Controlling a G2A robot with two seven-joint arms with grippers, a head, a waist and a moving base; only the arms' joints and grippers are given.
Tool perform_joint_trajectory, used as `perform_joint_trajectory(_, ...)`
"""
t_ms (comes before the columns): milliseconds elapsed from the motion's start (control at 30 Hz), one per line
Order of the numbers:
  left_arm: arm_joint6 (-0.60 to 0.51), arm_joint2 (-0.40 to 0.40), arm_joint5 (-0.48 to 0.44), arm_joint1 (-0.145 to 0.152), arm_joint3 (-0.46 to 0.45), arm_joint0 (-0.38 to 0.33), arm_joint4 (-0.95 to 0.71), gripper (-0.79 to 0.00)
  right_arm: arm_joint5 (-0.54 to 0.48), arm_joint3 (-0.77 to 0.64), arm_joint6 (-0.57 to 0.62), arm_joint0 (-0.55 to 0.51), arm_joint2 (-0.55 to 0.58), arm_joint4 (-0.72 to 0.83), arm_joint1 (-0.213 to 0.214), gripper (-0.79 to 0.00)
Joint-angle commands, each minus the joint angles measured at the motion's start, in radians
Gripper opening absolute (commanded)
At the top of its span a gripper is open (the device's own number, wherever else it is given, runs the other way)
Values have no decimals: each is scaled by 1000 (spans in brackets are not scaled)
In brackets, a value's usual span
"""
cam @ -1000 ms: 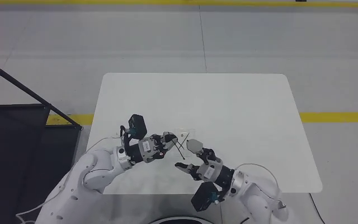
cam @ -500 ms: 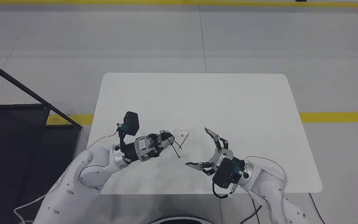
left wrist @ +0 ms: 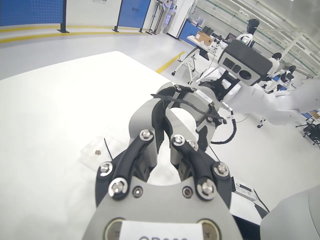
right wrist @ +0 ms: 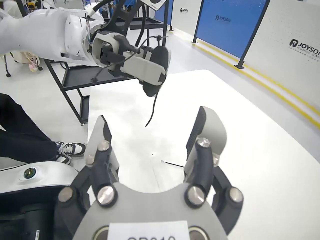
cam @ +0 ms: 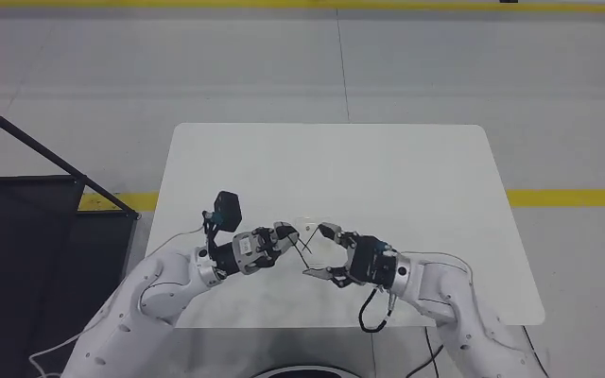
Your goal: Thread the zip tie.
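Standing by the white table [cam: 425, 180], I saw both arms low over its near edge, their wrists turned toward each other. The left gripper [cam: 286, 238] was clenched on the zip tie [cam: 301, 249], its two padded fingers pressed together round the thin black strip, as the right wrist camera showed [left wrist: 163, 119]. From that pinch the free end of the tie [right wrist: 152, 108] hung down with a slight curve, clear of the tabletop and pointing toward the other arm. The right gripper [cam: 318, 251] was released, its fingers spread wide and holding nothing, the gap between them facing the left gripper. From the right wrist camera, the dangling tip hung just beyond the open fingers [right wrist: 153, 119], and I could not see it touching either pad. From above, the tie's tip lay close beside the opening of the right gripper, between the two arms. On the table just beyond the grippers lay a small clear packet [cam: 313, 227], flat on the surface, and the left wrist camera showed a small brownish speck inside it [left wrist: 96, 151]. I could not tell what that speck was. Past the table's far side the pale floor carried a yellow line [cam: 558, 197], well apart from the work.
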Motion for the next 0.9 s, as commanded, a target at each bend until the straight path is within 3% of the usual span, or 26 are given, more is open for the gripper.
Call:
perform_joint_trajectory(0, 0, 3, -1, -1, 1, -3, 13, -785, 8, 2, 27, 13, -8, 22, -2, -280)
perform_joint_trajectory(100, 3, 6, -10, -3, 4, -5, 22, -785, 14, 10, 56, 26, -19, 47, -4, -332)
perform_joint_trajectory(133, 5, 6, -12, -4, 4, -6, 24, -785, 14, 12, 63, 30, -23, 53, -5, -394)
perform_joint_trajectory(233, 8, 5, -15, -5, 6, -5, 29, -785, 13, 18, 78, 41, -30, 66, -6, -465)
perform_joint_trajectory(300, 8, 4, -16, -5, 7, -5, 31, -785, 11, 19, 86, 47, -34, 70, -7, -483)
perform_joint_trajectory(333, 6, 3, -17, -5, 7, -5, 32, -785, 10, 19, 89, 48, -36, 71, -7, -529)
perform_joint_trajectory(367, 6, 3, -17, -6, 6, -4, 32, -785, 9, 19, 91, 50, -38, 72, -7, -628)
perform_joint_trajectory(467, 4, 1, -18, -6, 6, -4, 34, -785, 5, 22, 100, 55, -42, 75, -7, -782)
perform_joint_trajectory(867, -7, -1, -20, -10, 5, -5, 30, -767, 2, 29, 107, 63, -45, 86, -6, -785)
